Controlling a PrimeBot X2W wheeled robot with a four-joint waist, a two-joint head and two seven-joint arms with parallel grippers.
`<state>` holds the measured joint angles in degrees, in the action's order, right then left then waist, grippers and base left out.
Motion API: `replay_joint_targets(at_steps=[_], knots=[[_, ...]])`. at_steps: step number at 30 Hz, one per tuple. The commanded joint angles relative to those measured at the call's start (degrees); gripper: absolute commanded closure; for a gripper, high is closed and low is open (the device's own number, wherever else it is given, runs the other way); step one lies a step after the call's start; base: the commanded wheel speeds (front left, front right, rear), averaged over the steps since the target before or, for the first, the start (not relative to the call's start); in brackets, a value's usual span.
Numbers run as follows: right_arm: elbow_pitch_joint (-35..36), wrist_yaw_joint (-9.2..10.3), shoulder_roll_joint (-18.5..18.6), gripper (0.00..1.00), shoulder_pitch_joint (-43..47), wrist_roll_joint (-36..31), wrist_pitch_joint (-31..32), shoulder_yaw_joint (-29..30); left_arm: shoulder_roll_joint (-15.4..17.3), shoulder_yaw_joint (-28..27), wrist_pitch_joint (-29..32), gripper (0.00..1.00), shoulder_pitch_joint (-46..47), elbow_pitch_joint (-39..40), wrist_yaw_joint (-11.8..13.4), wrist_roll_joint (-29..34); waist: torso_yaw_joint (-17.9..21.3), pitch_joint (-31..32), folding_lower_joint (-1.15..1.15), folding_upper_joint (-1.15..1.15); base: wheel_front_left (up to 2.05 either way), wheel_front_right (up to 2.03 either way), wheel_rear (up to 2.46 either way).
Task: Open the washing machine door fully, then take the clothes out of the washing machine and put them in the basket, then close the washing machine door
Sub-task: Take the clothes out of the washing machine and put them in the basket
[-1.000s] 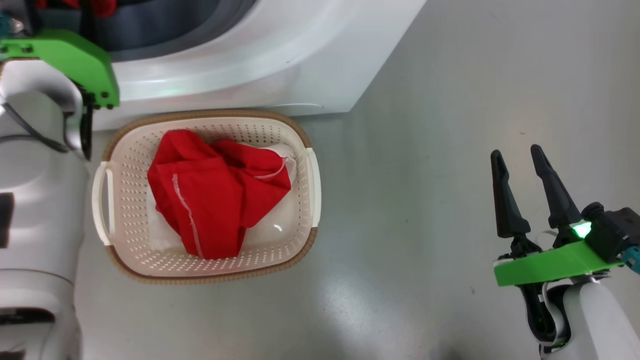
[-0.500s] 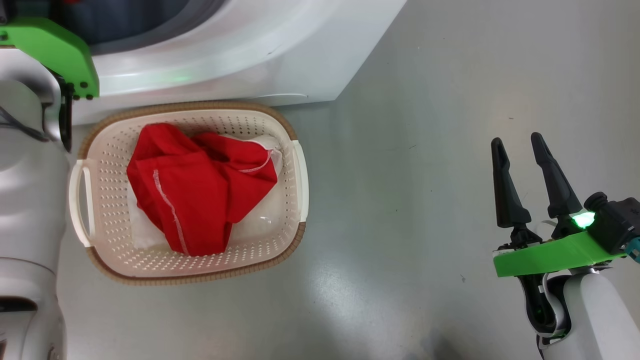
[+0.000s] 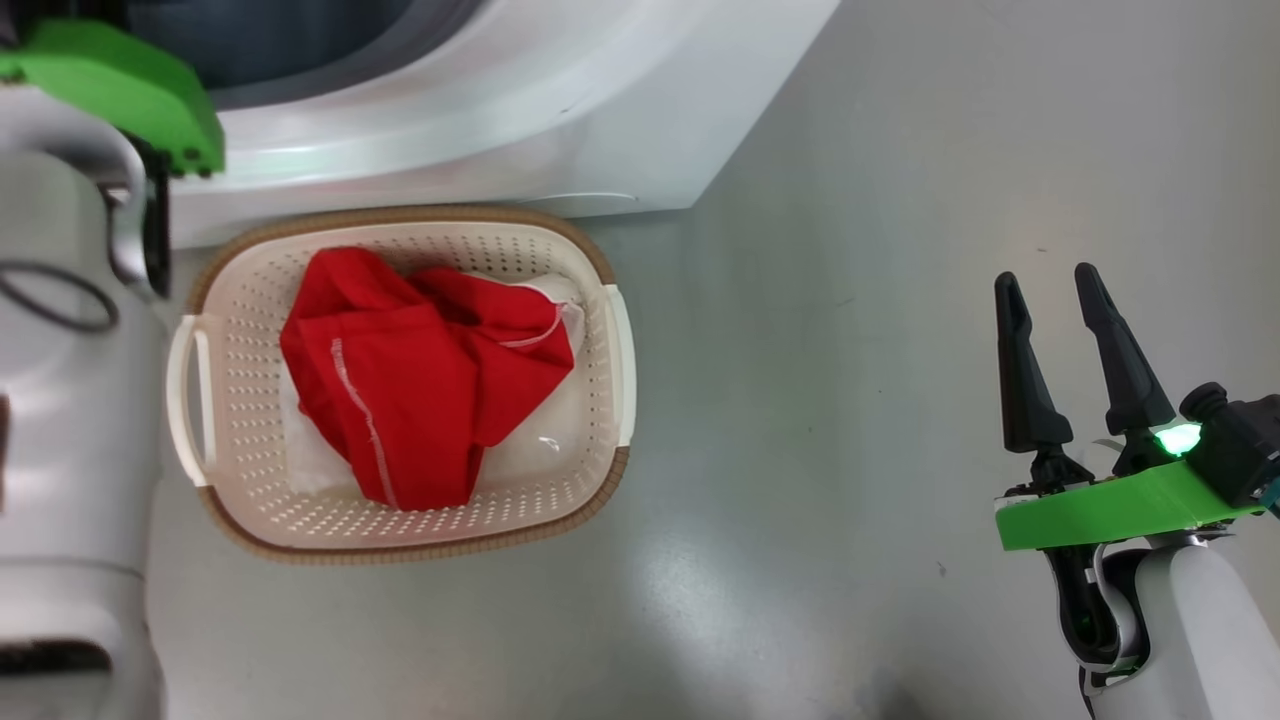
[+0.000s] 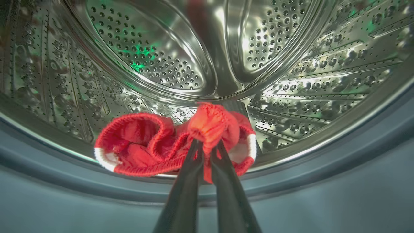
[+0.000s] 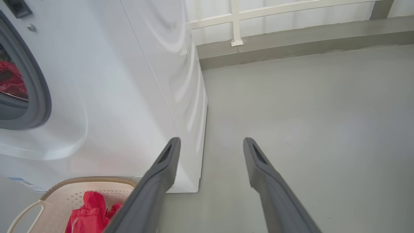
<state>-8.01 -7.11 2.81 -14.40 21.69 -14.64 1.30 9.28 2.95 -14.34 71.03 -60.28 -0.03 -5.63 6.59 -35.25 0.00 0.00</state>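
In the left wrist view my left gripper (image 4: 207, 144) is shut on a red garment with white trim (image 4: 152, 145) lying at the front lip of the perforated steel drum (image 4: 155, 58) inside the washing machine (image 3: 520, 110). In the head view another red garment (image 3: 420, 375) lies in the cream basket (image 3: 240, 300) on the floor before the machine. My left arm's green wrist plate (image 3: 110, 85) reaches into the machine's opening. My right gripper (image 3: 1050, 285) hangs open and empty over the floor at the right. The door is out of view.
Grey floor (image 3: 850, 300) spreads to the right of the machine and basket. A low white railing and kerb (image 5: 291, 29) run along the far side. My pale left forearm (image 3: 70, 400) stands close to the basket's left handle.
My left gripper has gone from open to shut on the red garment in the drum. The head camera has shifted a little. The right arm has stayed where it was.
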Motion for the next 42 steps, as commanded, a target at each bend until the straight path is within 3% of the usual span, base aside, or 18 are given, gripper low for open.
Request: replay_joint_targets(at_steps=[1, 12, 26, 42], knots=[[1.39, -0.37, 0.07, 0.0, 0.15, 0.14, -0.36, -0.79, 2.02, -1.18, -0.64, 1.0, -3.51, 4.52, 0.16, -0.61, -0.58, 0.44, 0.0, 0.0, 0.0, 0.0, 0.0], [1.43, -0.37, 0.07, 0.0, 0.87, -0.75, -0.36, 0.22, -1.0, -4.77, -0.65, 1.0, -18.16, 27.17, 0.68, -0.5, -2.59, 1.94, 0.0, 0.0, 0.0, 0.0, 0.0], [1.52, -0.37, 0.07, 0.0, 2.28, -1.49, -0.36, 0.47, -4.66, -8.9, -0.65, 1.0, -32.43, 49.27, -1.16, 0.95, -3.92, 3.49, 0.0, 0.0, 0.0, 0.0, 0.0], [1.52, -0.37, 0.07, 0.0, 2.8, -2.2, -0.36, 0.39, -6.37, -8.79, -0.65, 1.0, -45.62, 75.34, -1.67, -0.85, -4.58, 3.96, 0.0, 0.0, 0.0, 0.0, 0.0]])
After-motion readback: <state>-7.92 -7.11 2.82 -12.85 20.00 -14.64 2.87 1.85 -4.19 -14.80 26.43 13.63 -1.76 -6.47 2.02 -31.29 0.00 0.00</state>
